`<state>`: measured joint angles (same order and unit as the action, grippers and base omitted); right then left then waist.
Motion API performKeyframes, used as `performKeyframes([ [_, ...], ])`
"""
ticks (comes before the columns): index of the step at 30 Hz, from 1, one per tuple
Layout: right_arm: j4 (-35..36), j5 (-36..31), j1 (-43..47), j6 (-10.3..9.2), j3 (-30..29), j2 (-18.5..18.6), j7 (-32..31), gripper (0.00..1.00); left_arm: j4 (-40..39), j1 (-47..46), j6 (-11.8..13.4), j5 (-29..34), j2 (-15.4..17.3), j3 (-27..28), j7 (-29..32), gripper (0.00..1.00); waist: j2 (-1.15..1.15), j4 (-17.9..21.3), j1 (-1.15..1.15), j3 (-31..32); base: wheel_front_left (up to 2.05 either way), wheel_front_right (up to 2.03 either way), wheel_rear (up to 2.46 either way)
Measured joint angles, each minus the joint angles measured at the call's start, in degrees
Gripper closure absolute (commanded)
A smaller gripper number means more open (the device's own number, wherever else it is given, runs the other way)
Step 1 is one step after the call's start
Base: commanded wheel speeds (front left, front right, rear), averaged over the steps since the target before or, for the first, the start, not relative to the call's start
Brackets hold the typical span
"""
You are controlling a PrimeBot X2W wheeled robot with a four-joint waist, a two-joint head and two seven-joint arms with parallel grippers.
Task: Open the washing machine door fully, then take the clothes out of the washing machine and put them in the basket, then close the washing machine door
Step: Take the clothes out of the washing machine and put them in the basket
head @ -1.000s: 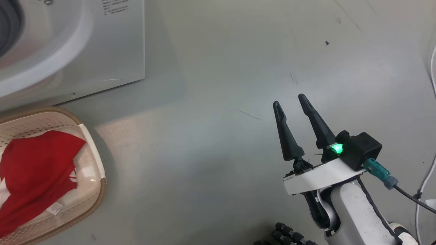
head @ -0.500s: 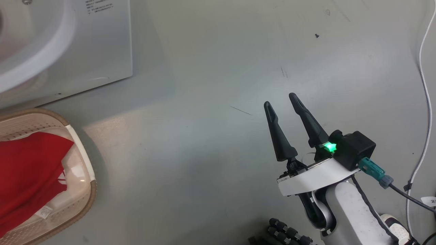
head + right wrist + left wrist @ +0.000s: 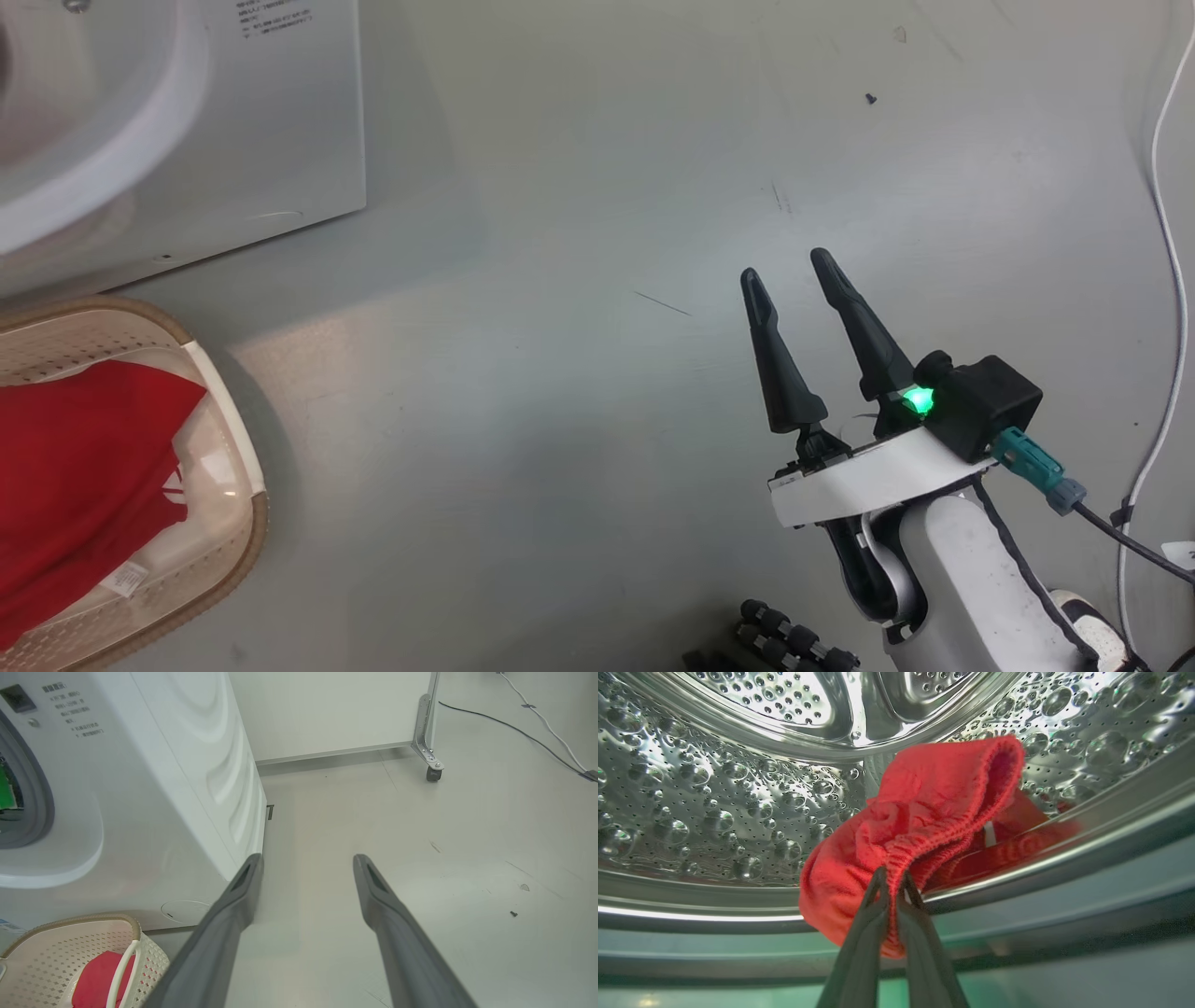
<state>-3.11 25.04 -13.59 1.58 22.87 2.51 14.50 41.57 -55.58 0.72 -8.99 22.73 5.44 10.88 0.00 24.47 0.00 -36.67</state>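
Change: the left hand (image 3: 894, 873), spread a second ago, is now pressed together on the ribbed hem of a red garment (image 3: 924, 812).
Grip site: the front lip of the steel drum (image 3: 714, 812), at 6 o'clock of the left wrist view; most of the cloth lies bunched just beyond the fingertips.
Camera: the whole head view has shifted since a second ago, so the head has turned; the machine, basket and floor marks keep their places relative to one another.
Right hand (image 3: 787, 266): spread and holding nothing, over the bare floor (image 3: 560, 420) at 4 o'clock of the head view. It has edged slightly toward 2 o'clock over the last half second.
Meaning for the task: the grasp appears freshly made, so drawing the cloth out of the drum is judged the step in hand.
Progress: a second red garment (image 3: 84, 476) already lies in the basket (image 3: 264, 523), at 8 o'clock of the head view, just beside the washing machine (image 3: 280, 121).
Door: the washing machine door is judged open, since the left hand works inside the drum; closing it remains.
Printed panel (image 3: 70, 709): several lines of dark print on the machine front, too small to read.
Garment tag (image 3: 124, 579): small and white, with illegible print.
Brand: no brand name can be read.
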Motion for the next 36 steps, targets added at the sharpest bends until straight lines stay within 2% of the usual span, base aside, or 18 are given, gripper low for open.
performKeyframes([
  [11,-0.9,-1.1,-0.2,-0.23,-1.3,0.0,0.0,0.0,3.4,-0.4,-0.6,-0.6,-2.7,-0.2,-6.1,1.0,0.0,-2.5,0.0,1.8,0.0,0.0,0.0],
  [17,-1.8,-2.2,-0.6,-0.21,-2.5,0.0,0.0,0.0,5.5,0.1,-2.2,-1.6,-4.7,-0.6,-9.6,1.0,0.0,-4.4,0.0,3.9,0.0,0.0,0.0],
  [29,-4.5,-3.0,-0.4,0.41,-3.1,0.1,0.0,0.0,8.9,8.9,-5.1,-2.2,-7.2,-2.0,-17.2,1.0,0.0,-8.6,0.0,10.3,0.0,0.0,0.0],
  [36,-6.0,-3.0,1.4,0.88,-3.9,0.1,0.0,0.0,9.1,13.4,-5.9,-2.5,-8.9,-2.8,-21.8,1.0,0.0,-10.6,0.0,15.1,0.0,0.0,0.0],
])
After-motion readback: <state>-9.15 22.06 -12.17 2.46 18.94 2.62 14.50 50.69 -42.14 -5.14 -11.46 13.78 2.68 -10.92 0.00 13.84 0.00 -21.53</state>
